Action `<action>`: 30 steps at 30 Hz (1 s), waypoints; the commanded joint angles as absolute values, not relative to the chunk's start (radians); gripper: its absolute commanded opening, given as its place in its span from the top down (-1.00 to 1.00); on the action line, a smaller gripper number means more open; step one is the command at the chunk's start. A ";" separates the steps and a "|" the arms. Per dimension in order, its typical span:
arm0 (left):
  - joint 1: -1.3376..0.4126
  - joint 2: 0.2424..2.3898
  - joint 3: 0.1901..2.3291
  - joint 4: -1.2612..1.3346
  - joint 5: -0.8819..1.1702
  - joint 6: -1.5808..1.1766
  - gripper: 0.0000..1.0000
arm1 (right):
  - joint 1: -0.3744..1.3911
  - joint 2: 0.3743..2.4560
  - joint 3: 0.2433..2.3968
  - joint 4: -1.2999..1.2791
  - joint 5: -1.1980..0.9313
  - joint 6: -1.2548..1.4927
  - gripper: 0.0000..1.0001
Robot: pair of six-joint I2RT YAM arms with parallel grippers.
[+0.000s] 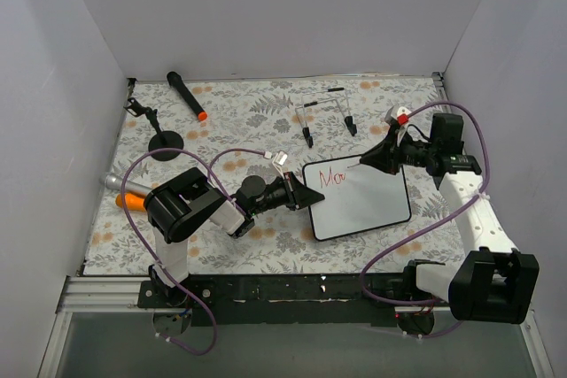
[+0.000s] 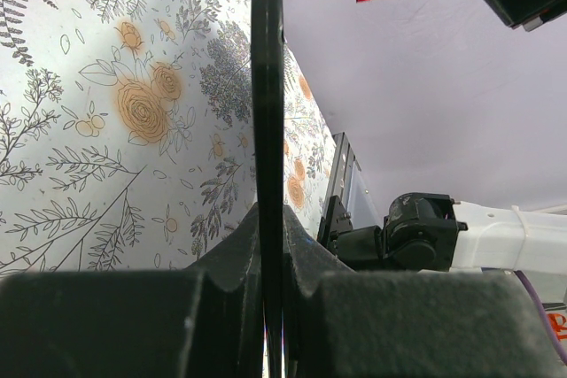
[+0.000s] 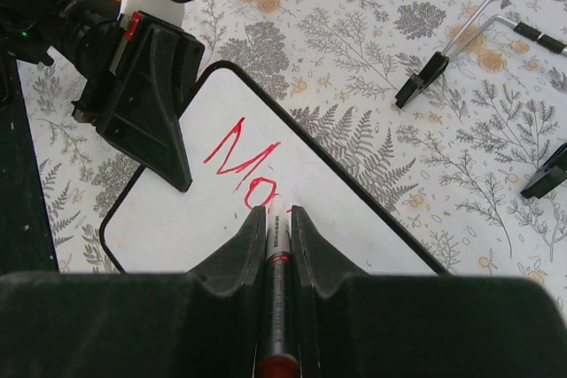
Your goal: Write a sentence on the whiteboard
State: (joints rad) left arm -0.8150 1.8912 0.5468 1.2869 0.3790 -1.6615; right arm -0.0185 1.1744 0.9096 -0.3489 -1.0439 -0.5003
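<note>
A: Where is the whiteboard (image 1: 368, 210)?
B: Held up above the flower-patterned desk (image 1: 239, 121), right of centre and toward the near edge; its left edge sits in the left gripper (image 1: 312, 198).
A: Clamped?
B: Yes; the fingers are pressed onto the black frame, one on each face; the left wrist view sees the board edge-on between them.
A: And the right gripper (image 1: 364, 161)?
B: Closed on a red marker (image 3: 276, 245); the barrel runs between the fingers, tip toward the board's far left corner.
A: The sentence (image 3: 248, 165)?
B: Only a red, slanting "Mo" and a small third letter are written, at that corner; the tip sits just past the "o"; from the right wrist I cannot tell whether it touches; from the left wrist it looks clear of the surface.
</note>
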 commanded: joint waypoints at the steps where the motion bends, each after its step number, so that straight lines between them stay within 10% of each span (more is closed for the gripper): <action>1: -0.824 1.856 0.532 1.402 0.354 -1.635 1.00 | -0.040 1.138 0.870 -0.353 -1.071 -0.499 0.97; 30: -0.844 1.839 0.538 1.384 0.322 -1.623 1.00 | -0.075 1.141 0.761 -0.161 -1.075 -0.284 0.97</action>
State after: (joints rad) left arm -0.8314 1.8889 0.5301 1.3033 0.3450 -1.6566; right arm -0.0711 1.1343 0.7822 -0.2195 -1.0718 -0.3244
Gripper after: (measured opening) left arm 0.045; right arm 0.183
